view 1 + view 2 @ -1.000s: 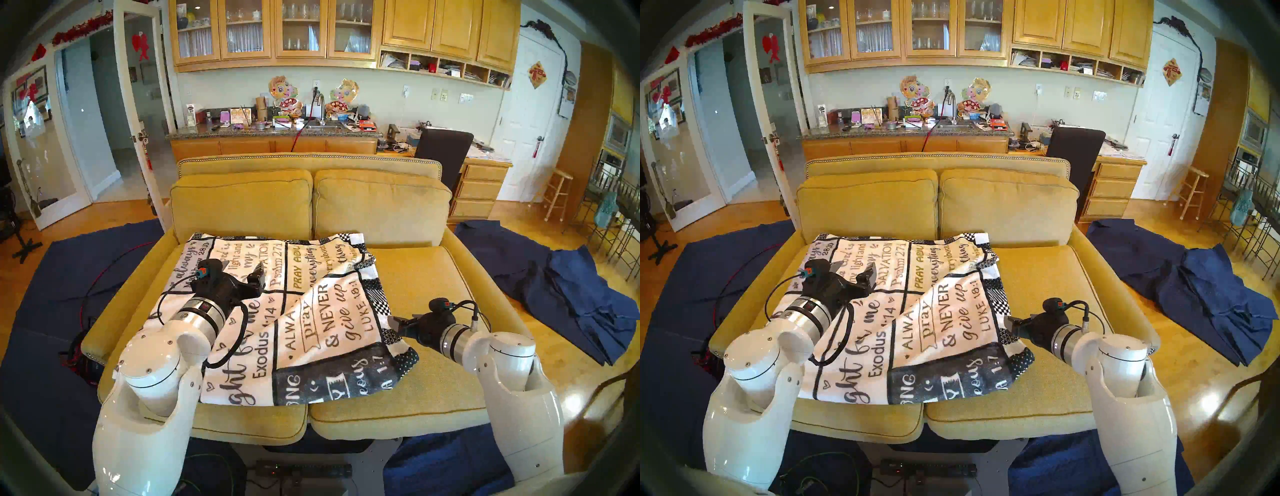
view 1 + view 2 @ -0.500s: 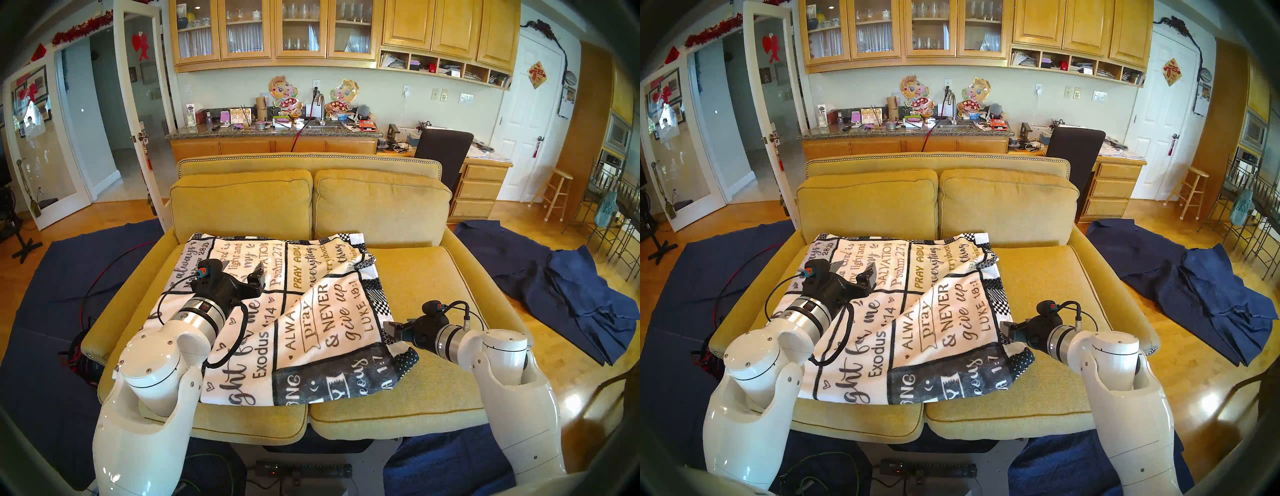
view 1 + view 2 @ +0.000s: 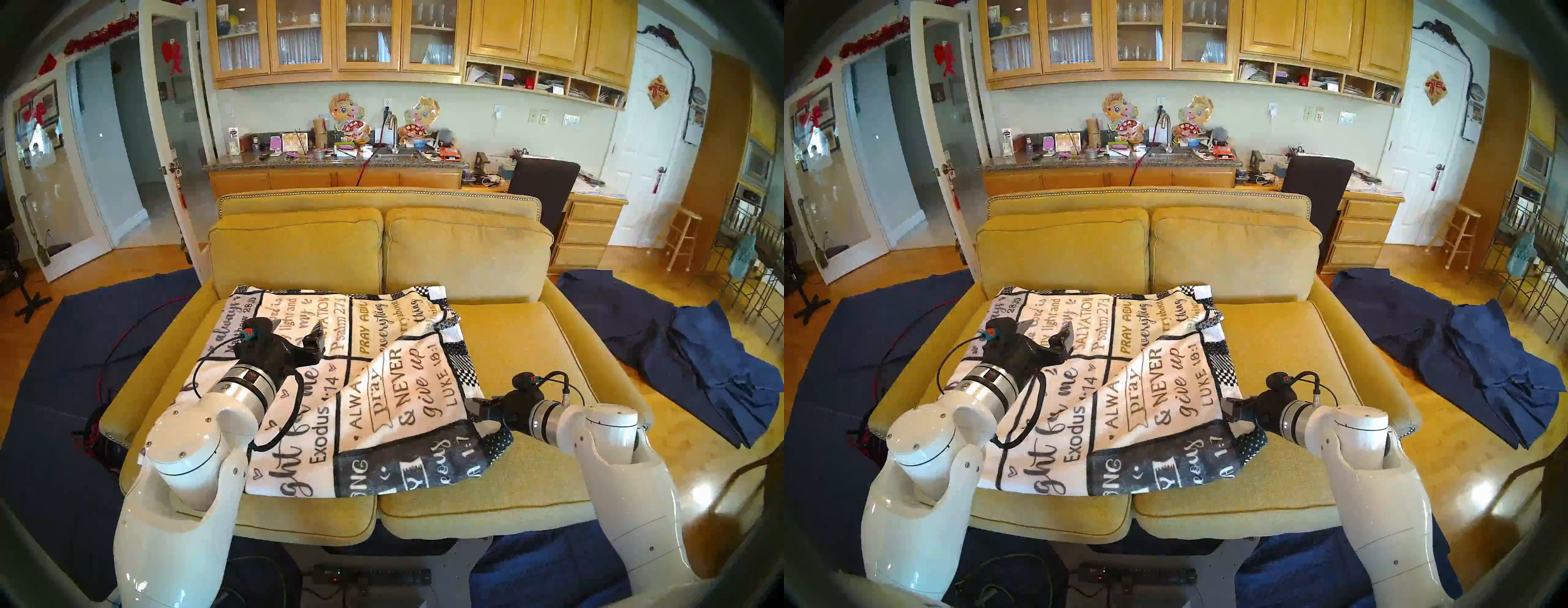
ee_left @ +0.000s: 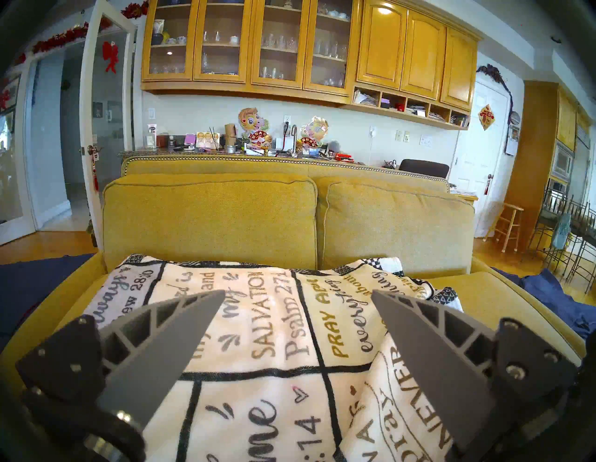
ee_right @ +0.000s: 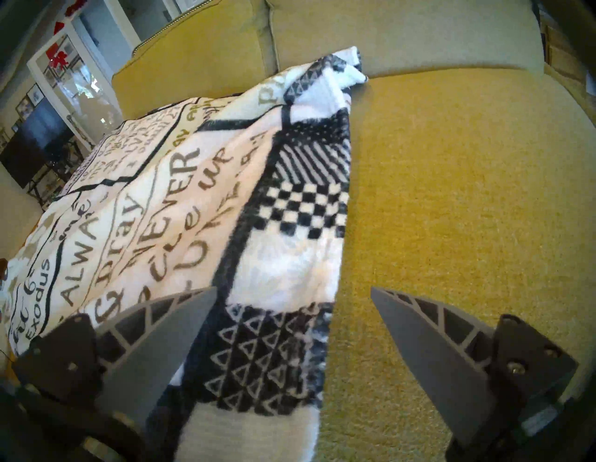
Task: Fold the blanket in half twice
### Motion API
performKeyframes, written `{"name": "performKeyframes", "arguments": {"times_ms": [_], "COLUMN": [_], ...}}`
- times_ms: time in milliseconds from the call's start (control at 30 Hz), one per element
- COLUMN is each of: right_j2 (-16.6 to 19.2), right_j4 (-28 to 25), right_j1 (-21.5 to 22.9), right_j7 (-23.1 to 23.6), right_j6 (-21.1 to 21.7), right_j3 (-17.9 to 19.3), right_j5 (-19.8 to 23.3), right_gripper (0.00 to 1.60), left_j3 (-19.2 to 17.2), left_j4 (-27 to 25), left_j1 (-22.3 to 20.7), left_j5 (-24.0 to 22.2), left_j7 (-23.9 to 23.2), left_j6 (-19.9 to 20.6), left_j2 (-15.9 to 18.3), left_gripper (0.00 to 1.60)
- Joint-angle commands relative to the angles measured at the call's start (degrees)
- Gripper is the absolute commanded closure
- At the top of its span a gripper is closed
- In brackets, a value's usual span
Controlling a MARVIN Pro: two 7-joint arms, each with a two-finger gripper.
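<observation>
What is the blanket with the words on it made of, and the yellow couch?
The blanket looks like soft fleece: its surface is fuzzy, the printed letters have blurry edges, and it flops into loose folds. The couch looks like coarse woven fabric, matte, with a grainy weave showing up close. What is inside either one cannot be told.

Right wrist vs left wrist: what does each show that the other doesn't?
Right wrist only: the right tool, open, straddling the blanket's right edge, with the checked and triangle border close up and bare seat cushion beside it.

Left wrist only: the left tool, open above the blanket's middle, plus the sofa back cushions, the counter and cabinets behind.

Both: the lettered blanket lying on the yellow sofa, neither tool gripping it.
</observation>
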Motion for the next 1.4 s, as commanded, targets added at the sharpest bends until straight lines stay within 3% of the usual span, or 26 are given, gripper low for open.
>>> {"name": "performKeyframes", "arguments": {"times_ms": [0,100,300,900,1367], "right_j2": [0.8,1.0,1.5,-0.7,0.0], "right_j4": [-0.7,0.1,0.8,4.3,7.4], "right_j1": [2.6,2.3,2.0,4.2,6.4], "right_j7": [1.3,4.4,6.4,2.8,6.7], "right_j6": [-1.3,-1.3,-1.4,-4.4,-3.8], "right_j3": [1.8,2.5,1.6,0.5,-1.8], "right_j5": [1.0,3.3,3.5,1.9,2.9], "right_gripper": [0.0,0.0,0.0,0.0,0.0], "left_j3": [0.0,0.0,0.0,-0.1,-0.1], "left_j4": [-1.7,-1.7,-1.7,-1.7,-1.7], "left_j1": [-1.0,-1.0,-1.0,-1.0,-1.0], "left_j5": [0.0,0.1,0.1,0.3,0.4], "left_j7": [0.0,0.0,-0.1,-0.2,-0.4], "left_j6": [-0.7,-0.7,-0.7,-0.7,-0.6], "left_j2": [-0.1,-0.2,-0.3,-0.4,-0.5], "left_gripper": [0.0,0.0,0.0,0.0,0.0]}}
